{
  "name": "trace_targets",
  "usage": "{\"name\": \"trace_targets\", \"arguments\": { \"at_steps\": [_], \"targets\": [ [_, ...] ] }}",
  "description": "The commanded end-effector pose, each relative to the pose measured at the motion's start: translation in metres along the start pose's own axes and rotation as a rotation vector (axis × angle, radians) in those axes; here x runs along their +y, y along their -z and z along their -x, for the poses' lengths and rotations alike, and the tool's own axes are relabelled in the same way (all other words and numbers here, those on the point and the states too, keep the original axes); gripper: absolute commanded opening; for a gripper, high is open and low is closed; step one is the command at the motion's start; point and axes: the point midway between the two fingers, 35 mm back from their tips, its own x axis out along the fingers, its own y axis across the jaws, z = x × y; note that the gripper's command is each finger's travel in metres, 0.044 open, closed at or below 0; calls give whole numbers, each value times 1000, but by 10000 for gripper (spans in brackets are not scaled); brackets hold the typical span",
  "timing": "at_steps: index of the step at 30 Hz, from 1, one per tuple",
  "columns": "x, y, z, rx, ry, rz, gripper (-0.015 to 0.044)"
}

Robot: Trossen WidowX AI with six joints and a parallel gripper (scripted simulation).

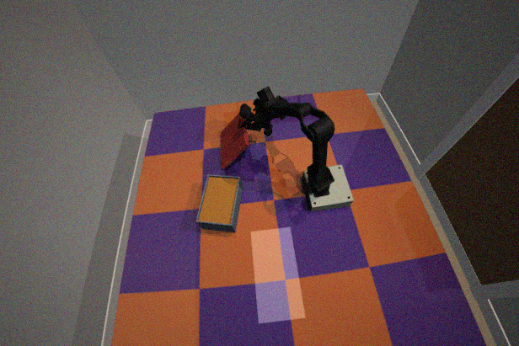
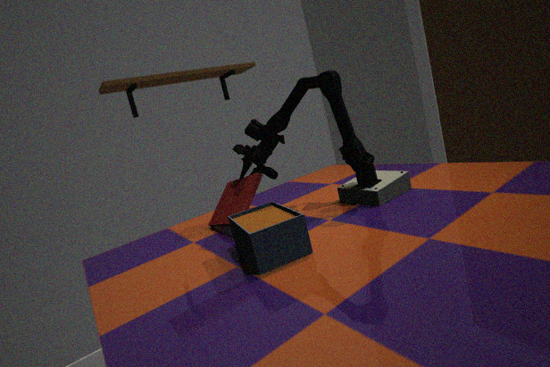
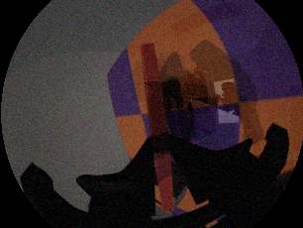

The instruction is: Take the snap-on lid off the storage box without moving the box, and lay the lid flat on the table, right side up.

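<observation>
The red lid [image 1: 232,146] [image 2: 236,202] [image 3: 157,106] is off the box and stands steeply tilted behind it, showing edge-on in the wrist view. Its lower edge is at or just above the table; exact contact cannot be told. My gripper [image 1: 244,123] [image 2: 250,174] [image 3: 158,139] is shut on the lid's upper edge, its dark fingers on either side of the thin slab. The dark blue-grey storage box [image 1: 216,226] [image 2: 283,245] stands upright and open on the table, with an orange-yellow fill or inner face showing inside the rim.
The arm's pale base block [image 1: 340,197] [image 2: 395,179] stands to the right of the box and lid. A wooden shelf [image 2: 179,78] hangs on the wall beyond the table's far edge. The checkered table [image 1: 227,260] [image 2: 393,280] is orange and purple.
</observation>
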Motion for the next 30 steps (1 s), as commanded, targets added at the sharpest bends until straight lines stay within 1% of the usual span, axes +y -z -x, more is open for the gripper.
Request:
{"name": "trace_targets", "arguments": {
  "at_steps": [1, 30],
  "targets": [
    [-10, 2, -5, 6, 17, -21, 0],
    [-28, 3, -20, 6, 16, -21, 0]
  ]
}}
